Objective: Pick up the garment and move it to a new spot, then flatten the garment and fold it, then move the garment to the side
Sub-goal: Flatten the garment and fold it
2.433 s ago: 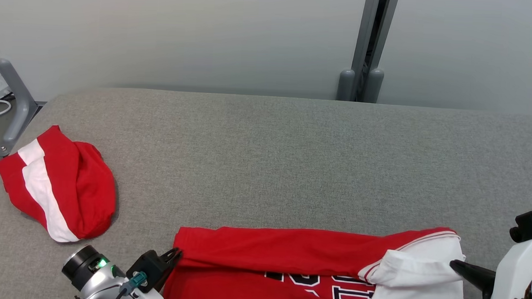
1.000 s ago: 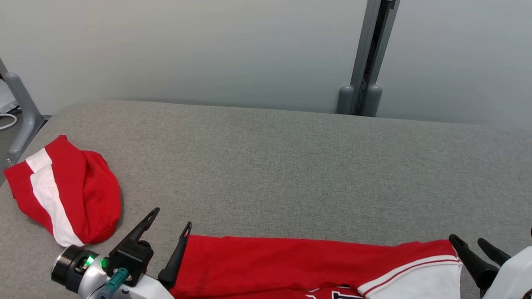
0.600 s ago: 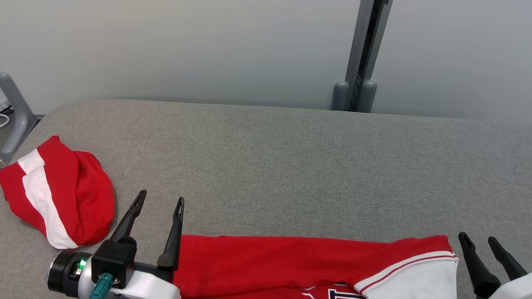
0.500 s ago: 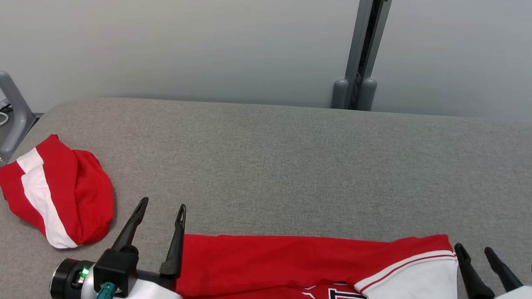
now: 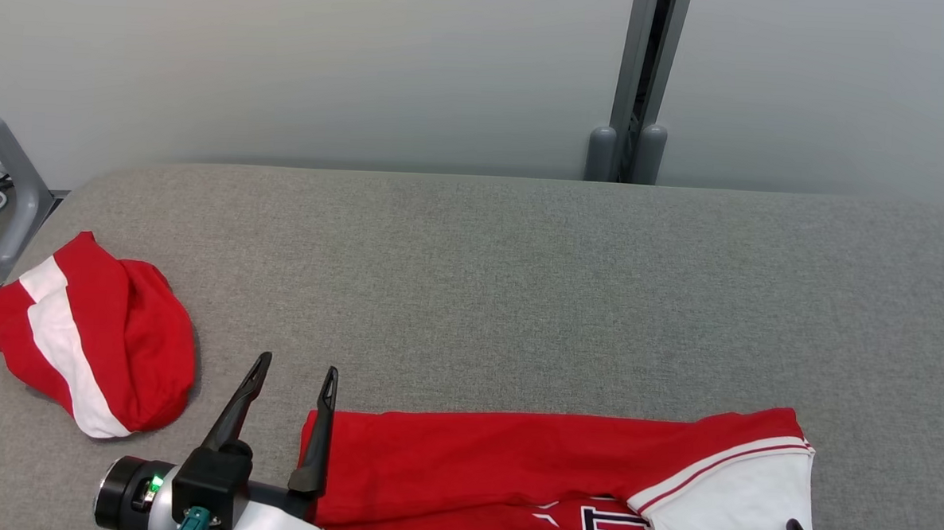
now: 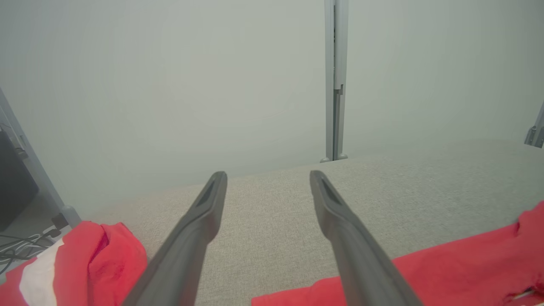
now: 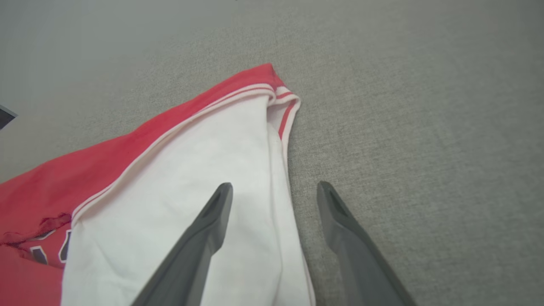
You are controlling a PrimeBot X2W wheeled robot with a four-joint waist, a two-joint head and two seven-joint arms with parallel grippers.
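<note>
Hands wide again, my left hand [image 5: 298, 362] and right hand [image 7: 274, 184] have let go of the red-and-white jersey [image 5: 511, 458], which lies folded along the near edge of the grey desk [image 5: 519, 283], so one fold looks done and more remain.

Only print in sight: navy block lettering w/ white outline on the red chest of the garment [image 5: 471, 464], near edge, right of centre. Head view: one char [image 5: 598, 524] mostly visible, reads like "T" or "1", can't tell which; its neighbours are covered by the folded-over cloth. Right wrist view: same lettering, just fragments [image 7: 42, 253] left of the white sleeve [image 7: 191, 178], not legible.
</note>
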